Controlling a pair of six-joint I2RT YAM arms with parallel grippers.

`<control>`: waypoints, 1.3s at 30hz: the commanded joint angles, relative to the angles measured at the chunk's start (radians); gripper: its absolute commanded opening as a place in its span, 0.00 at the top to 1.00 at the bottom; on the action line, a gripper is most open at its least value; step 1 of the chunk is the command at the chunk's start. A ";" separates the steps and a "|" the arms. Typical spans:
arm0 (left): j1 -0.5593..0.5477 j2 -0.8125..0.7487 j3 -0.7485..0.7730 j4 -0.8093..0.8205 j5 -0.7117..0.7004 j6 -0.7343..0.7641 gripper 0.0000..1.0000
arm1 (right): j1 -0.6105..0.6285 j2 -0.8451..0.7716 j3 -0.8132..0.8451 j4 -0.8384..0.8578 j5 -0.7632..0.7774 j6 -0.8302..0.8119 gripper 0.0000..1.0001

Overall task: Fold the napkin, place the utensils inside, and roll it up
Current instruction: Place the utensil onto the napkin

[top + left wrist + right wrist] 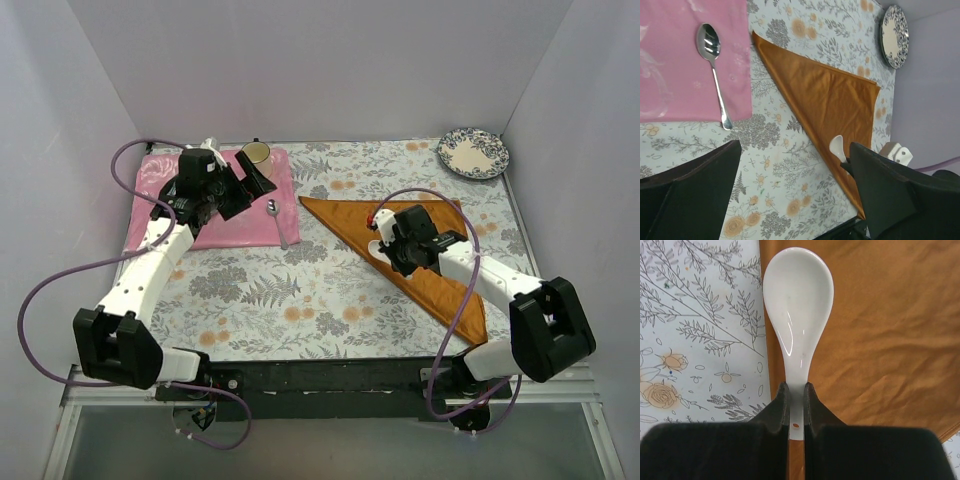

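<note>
White walls close in a table spread with a floral cloth (300, 290), and both arms reach out over it from the near edge. On the right half lies the napkin (345, 215), a rust-orange cloth folded into a long triangle with one point toward the middle of the table and another toward the right arm's base. The right gripper (796, 400) is clamped on the short handle of the white soup spoon (797, 300). The spoon's deep bowl faces up and is wholly over the napkin, just inside its long slanted edge. I cannot tell whether it rests there or hangs just above. Over on the left, the left gripper (243, 185) hovers with its fingers spread wide and nothing between them, above a pink placemat (230, 232). A slim silver spoon (277, 222) lies at that mat's right edge, a cup (254, 152) stands at its far side, and a patterned plate (473, 153) sits in the far right corner.
</note>
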 commanded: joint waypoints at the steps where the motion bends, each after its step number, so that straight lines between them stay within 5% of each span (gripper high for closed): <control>1: -0.021 0.032 0.000 0.071 0.131 0.013 0.10 | -0.031 0.014 -0.033 0.031 -0.038 -0.046 0.99; 39: -0.125 0.141 -0.020 0.124 0.179 0.005 0.11 | -0.085 0.172 0.028 0.046 0.008 -0.092 0.92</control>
